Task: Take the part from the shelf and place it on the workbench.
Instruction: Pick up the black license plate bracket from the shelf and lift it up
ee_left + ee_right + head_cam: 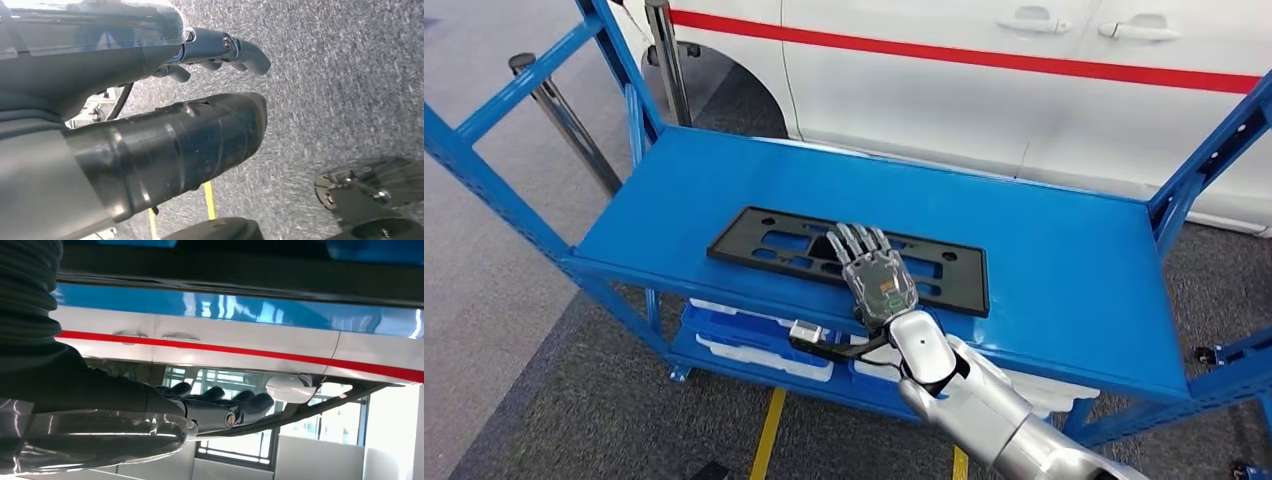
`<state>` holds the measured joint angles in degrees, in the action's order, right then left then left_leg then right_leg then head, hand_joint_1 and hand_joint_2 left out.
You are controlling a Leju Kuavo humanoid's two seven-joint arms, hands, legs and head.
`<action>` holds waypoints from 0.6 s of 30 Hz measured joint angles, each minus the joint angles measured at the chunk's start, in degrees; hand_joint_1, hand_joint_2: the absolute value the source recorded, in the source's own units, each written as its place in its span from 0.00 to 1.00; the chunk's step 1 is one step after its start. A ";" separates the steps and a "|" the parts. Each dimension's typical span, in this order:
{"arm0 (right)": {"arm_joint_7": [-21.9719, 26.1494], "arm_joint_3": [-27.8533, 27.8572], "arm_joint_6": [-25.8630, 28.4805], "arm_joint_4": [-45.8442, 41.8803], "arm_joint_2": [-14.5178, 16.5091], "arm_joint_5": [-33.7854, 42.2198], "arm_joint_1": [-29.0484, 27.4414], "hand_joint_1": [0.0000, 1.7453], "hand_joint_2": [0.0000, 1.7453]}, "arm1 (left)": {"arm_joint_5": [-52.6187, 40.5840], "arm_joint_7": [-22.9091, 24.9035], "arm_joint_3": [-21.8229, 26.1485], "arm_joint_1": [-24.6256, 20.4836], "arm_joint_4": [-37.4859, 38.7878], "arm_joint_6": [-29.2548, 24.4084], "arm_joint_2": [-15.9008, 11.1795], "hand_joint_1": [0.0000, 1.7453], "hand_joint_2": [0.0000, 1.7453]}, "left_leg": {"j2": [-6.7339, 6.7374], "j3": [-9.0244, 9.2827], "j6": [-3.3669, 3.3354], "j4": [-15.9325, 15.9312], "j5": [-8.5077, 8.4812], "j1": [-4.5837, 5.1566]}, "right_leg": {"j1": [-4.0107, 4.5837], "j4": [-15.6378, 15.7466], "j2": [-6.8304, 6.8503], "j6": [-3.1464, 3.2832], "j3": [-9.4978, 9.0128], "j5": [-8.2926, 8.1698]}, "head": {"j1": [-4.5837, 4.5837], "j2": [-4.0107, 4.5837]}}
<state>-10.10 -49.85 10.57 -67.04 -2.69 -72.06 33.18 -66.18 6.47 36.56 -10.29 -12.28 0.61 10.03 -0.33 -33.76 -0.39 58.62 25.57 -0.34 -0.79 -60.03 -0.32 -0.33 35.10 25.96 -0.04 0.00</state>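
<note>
Silver arm [984, 405], clear-backed right hand [876, 275], dark fingers.

right hand [879, 275] reaches forward, palm down, fingers extended; left hand [220, 50] hangs with fingers extended.

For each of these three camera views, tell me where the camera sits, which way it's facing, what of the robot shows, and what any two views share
Head view: high on the body, looking forward and down at the blue shelf; the right hand lies over the black part.
Left wrist view: behind the left hand, facing the grey carpet.
Right wrist view: behind the right hand, turned, facing the white car.
Shared: head and right wrist views both show the right hand and the car's red stripe.
</note>
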 joint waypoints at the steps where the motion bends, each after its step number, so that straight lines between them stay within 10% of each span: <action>1: 0.18 0.01 -0.25 -0.03 -0.04 0.21 0.02 0.00 1.00 | 0.14 -0.17 0.01 0.03 0.00 0.04 -0.04 0.00 0.00 | 0.00 -0.02 0.25 -0.04 0.05 -0.06 | -0.04 0.02 -0.03 0.36 0.02 -0.04 | 0.00 0.00; 4: 0.71 0.01 -0.88 -0.09 -0.05 0.83 0.33 0.00 1.00 | 0.44 -0.20 0.01 0.01 0.00 -0.07 -0.16 0.00 0.00 | 0.06 -1.67 1.05 3.81 2.55 -0.26 | -0.28 0.43 0.03 1.45 -0.17 0.02 | -0.01 0.00; 8: 1.65 -0.03 -1.97 -0.08 -0.07 2.03 0.56 0.00 1.00 | 0.55 0.18 0.01 0.38 0.00 -0.17 -0.24 0.00 0.00 | 0.12 -8.49 1.36 16.86 6.43 -0.38 | 0.11 0.50 0.02 2.14 -0.95 1.24 | 0.00 0.00; 12: 2.06 -0.09 -2.38 -0.32 -0.07 2.53 0.83 0.00 1.00 | 0.57 0.28 0.01 0.81 0.00 -0.17 -0.41 0.00 0.00 | 0.22 -3.99 0.03 5.75 -0.90 0.01 | 0.51 0.60 0.12 1.80 -3.37 2.71 | 0.02 0.00; 18: 2.22 -0.19 -2.46 -0.82 -0.07 2.66 1.33 0.00 1.00 | 0.59 0.35 0.03 0.98 0.00 -0.22 -0.55 0.00 0.00 | 0.42 1.59 -1.76 -1.67 0.07 0.31 | 0.47 -1.71 0.29 0.03 -4.09 2.26 | 0.04 0.00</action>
<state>-7.88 -50.04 8.11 -67.86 -2.75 -69.40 34.51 -65.59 6.82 36.59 -9.31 -12.28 0.38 9.48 0.09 -32.16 -2.16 56.95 25.64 -0.03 -0.31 -61.74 -0.03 -0.29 31.01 28.22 0.00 0.00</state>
